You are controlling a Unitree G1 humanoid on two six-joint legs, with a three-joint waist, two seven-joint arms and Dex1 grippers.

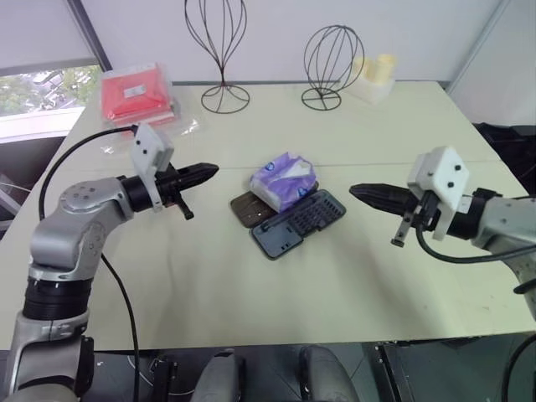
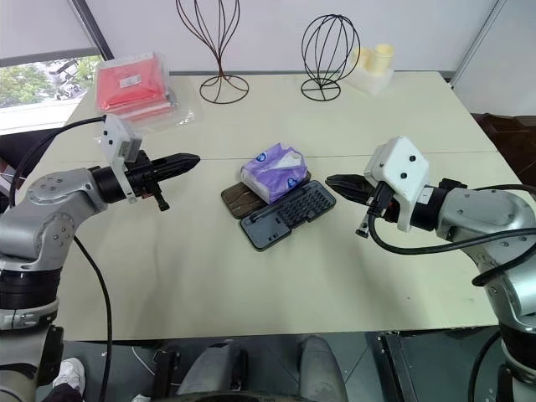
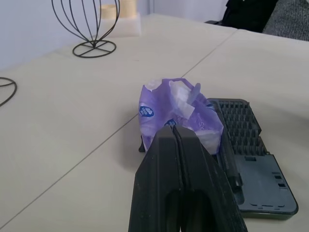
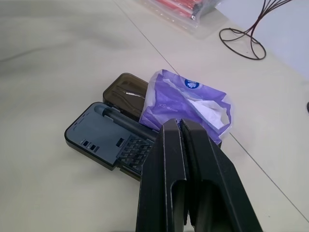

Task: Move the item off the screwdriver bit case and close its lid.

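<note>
The pale desk [image 1: 251, 293] carries the open screwdriver bit case [image 1: 300, 222] at centre, with the tissue pack [image 1: 285, 180] on its lid [image 1: 244, 208], 11 o'clock side. My left gripper [image 1: 205, 172] at 9 and right gripper [image 1: 364, 194] at 3 have fingers pressed together, empty. I'd open wide and pinch the pack's sides.

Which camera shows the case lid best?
Right wrist view: half the open lid lies clear of the tissue pack. The eye views show a good part of it beside the pack; in the left wrist view the pack covers nearly all of it.
</note>
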